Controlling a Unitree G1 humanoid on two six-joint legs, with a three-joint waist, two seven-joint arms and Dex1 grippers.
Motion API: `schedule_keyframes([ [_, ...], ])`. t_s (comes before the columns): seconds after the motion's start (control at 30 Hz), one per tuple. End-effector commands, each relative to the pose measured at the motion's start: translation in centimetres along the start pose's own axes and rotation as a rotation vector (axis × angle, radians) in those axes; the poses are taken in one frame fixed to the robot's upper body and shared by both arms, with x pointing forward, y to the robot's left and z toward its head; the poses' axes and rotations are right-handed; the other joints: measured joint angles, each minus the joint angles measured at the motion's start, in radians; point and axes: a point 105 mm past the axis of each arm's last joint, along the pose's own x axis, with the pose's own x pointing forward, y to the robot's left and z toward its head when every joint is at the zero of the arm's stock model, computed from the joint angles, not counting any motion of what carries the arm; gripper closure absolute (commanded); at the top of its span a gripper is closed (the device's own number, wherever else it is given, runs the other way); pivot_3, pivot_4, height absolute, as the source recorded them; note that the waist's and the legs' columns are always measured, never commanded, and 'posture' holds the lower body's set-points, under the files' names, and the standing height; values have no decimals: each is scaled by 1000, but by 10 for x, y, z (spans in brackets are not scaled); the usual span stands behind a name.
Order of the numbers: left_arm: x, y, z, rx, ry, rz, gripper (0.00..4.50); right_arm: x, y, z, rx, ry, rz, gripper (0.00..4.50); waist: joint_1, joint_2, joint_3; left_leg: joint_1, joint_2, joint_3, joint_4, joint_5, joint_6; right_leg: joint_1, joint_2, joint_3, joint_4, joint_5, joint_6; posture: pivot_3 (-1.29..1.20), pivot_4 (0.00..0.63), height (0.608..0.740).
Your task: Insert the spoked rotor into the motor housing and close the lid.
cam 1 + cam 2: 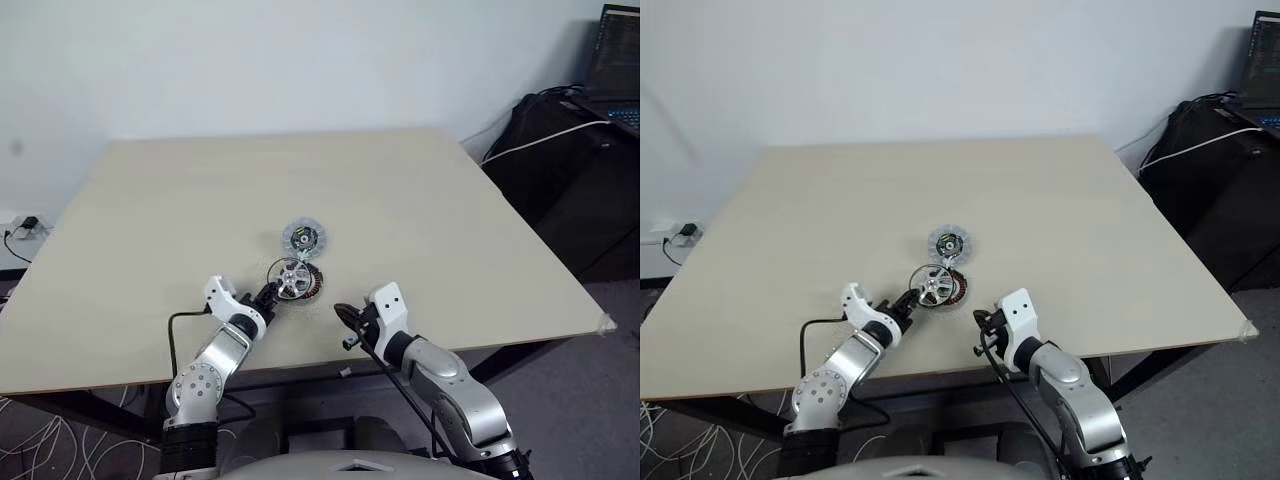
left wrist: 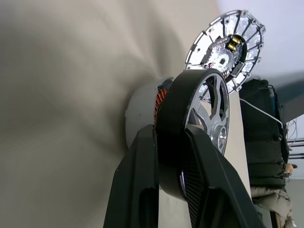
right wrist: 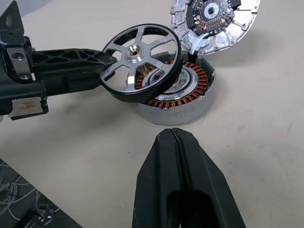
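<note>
Left end effector (image 3: 102,59) grips one spoked rotor (image 3: 140,61).

The worktop (image 1: 420,210) is a plain pale beige. The spoked rotor (image 3: 140,61) has a matt black rim around shiny silver spokes and a silver hub with a brassy centre. The motor housing (image 3: 183,102) is light grey outside, ringed within by copper-orange windings around a silvery core. The lid (image 3: 216,21) is bright silver, ribbed like rays, with a dark, copper-flecked centre patch. Both claws' fingers (image 3: 175,190) are black, the arm shells white and silver-grey.
</note>
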Motion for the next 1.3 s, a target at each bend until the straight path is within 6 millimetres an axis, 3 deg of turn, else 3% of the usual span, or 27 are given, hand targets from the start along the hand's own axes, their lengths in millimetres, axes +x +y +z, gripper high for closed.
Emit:
schedule_keyframes([
  [0.03, 12, -44, -19, -118, 30, -135, 4132, 0, 4, 16, -24, -55, 10, 4500, 0, 0, 0, 0, 0, 0, 0, 0, 0, 0, 0, 0, 0, 0, 0, 0, 0, 740],
  [0.9, 31, -61, -28, -139, 83, -179, 4132, -2, 2, 17, -29, -59, -5, 4500, 5, 0, 0, 0, 0, 0, 0, 0, 0, 0, 0, 0, 0, 0, 0, 0, 0, 740],
  [1.13, 29, -62, -28, -134, 81, -186, 1821, -2, 2, 17, -28, -57, -5, 4500, 6, 1, -2, 1, 0, 0, 0, 0, 0, 1, 0, 0, 0, 0, 0, 0, 0, 740],
  [1.3, 23, -65, -22, -123, 63, -210, 1821, -2, 2, 16, -25, -55, -5, 4500, 7, 1, -2, 1, 0, 0, 1, 0, 0, 2, 0, 0, 0, 1, 1, 0, 0, 740],
])
